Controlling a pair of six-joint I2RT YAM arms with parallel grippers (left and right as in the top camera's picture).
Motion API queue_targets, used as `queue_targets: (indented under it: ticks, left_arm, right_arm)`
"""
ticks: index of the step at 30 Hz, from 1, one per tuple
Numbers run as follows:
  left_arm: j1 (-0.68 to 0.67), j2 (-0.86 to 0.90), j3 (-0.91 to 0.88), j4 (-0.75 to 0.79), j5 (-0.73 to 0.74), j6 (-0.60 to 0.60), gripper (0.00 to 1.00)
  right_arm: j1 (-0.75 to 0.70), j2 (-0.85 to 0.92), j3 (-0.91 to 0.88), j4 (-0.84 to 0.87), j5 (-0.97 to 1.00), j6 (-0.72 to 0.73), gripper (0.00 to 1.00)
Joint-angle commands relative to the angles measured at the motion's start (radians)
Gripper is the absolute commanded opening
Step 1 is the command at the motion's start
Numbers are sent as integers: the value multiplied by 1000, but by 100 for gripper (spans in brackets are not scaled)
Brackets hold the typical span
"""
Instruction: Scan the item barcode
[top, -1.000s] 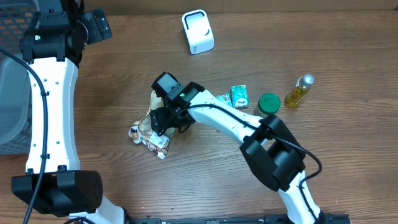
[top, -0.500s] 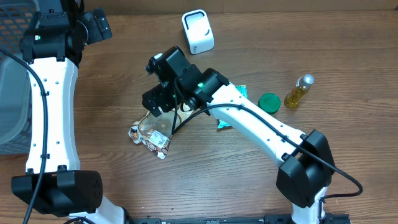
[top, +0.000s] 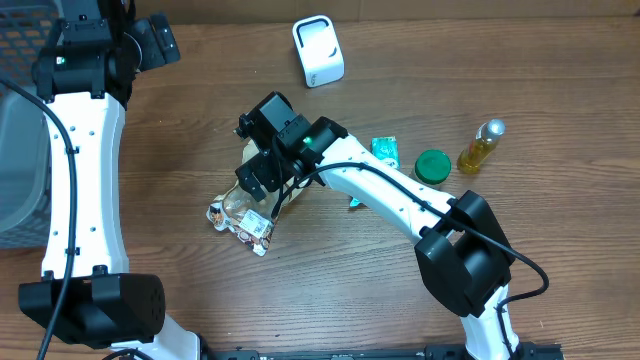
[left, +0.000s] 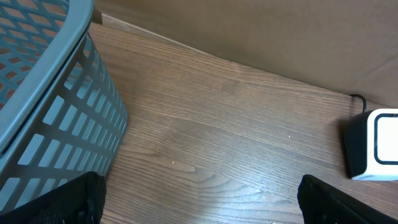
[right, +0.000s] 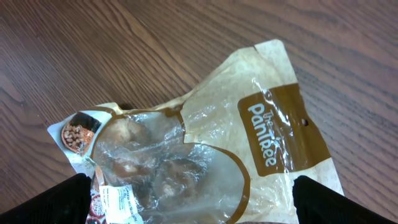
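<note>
Over snack bag (right: 273, 137), brown wood-grain table (top: 180, 130)

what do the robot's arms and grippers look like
Both the left arm and right arm have white rounded links, black joints and a thin black cable along them. The right arm shows a small green light. The fingers are black and blocky.

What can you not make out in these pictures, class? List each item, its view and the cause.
Bag label: overhead, too small, partly under the right arm; right wrist, cut by the bottom edge.
Scanner: left wrist, cut by the right edge.
Green box: overhead, print too small.
</note>
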Motion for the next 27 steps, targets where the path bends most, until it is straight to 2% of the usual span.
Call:
queue_targets:
  ticks: [1, 27]
  left_arm:
    - [5, 3, 9, 1, -9, -14, 99]
    - [5, 3, 9, 1, -9, -14, 100]
  right_arm:
    - [-10, -1, -3, 17, 10, -13, 100]
    - [-29, -1, -3, 45, 21, -19, 100]
